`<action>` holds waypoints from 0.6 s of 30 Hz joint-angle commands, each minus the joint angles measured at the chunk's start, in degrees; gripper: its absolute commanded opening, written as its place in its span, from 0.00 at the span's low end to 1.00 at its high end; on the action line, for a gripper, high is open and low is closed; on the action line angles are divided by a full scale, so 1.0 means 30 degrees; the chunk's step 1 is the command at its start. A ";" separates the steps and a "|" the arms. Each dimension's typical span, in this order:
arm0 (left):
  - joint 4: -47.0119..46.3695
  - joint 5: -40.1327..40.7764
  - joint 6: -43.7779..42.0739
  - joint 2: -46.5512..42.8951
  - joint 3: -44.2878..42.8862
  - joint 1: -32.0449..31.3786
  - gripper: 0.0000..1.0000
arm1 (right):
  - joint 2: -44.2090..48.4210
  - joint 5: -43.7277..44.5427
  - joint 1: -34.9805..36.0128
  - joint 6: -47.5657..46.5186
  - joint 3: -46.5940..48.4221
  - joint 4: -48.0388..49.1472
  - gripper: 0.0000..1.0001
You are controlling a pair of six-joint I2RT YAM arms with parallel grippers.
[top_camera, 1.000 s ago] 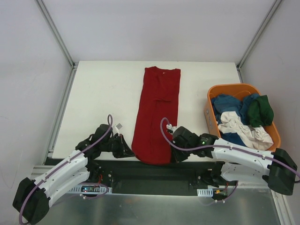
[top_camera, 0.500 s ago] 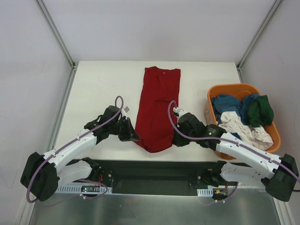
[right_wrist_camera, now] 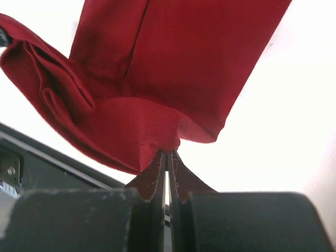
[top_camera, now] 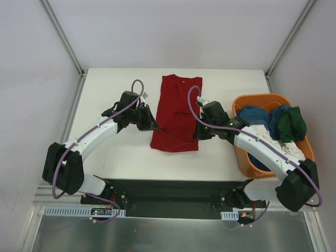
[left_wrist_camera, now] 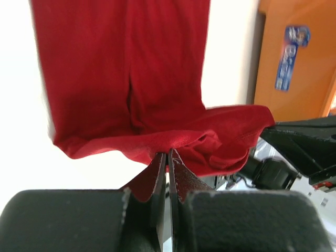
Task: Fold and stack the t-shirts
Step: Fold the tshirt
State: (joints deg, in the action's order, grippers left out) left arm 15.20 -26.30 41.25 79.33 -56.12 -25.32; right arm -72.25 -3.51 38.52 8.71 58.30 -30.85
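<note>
- Top external: dark red t-shirt point(top_camera: 176, 113) on middle of surface point(top_camera: 110, 94), near end lifted over far part.
- Gripped at left hem corner by closed left hand point(top_camera: 155, 126), at right hem corner by closed right hand point(top_camera: 198, 135).
- At right, other t-shirts point(top_camera: 253, 115) heaped in orange basket point(top_camera: 261, 97).

Shirt point(top_camera: 176, 113) mid-table between my two arms, basket point(top_camera: 260, 97) off to my right.
The shirt lies along the middle of the table point(top_camera: 110, 94), its far end near the back edge. The left jaws pinch its near end from the left, the right jaws from the right. The basket sits on the table's right side, with more shirts point(top_camera: 281, 139) heaped inside it.
</note>
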 commanded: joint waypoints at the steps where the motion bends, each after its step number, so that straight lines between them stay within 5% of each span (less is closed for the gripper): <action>1: -0.0145 -0.0958 -0.1329 0.1938 -0.2004 0.1317 0.00 | -0.1315 -0.0120 -0.1178 -0.0122 0.1482 0.0147 0.01; 18: -0.0233 -0.3156 -0.2442 0.8241 -0.7922 0.2727 0.00 | -0.6121 -0.1203 -0.4343 0.0612 0.4412 0.0293 0.06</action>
State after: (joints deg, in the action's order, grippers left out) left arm 15.33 -33.30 36.25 102.21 -75.64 -18.31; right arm -88.73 -5.37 26.96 10.24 68.29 -30.68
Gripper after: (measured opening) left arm 0.007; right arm 0.064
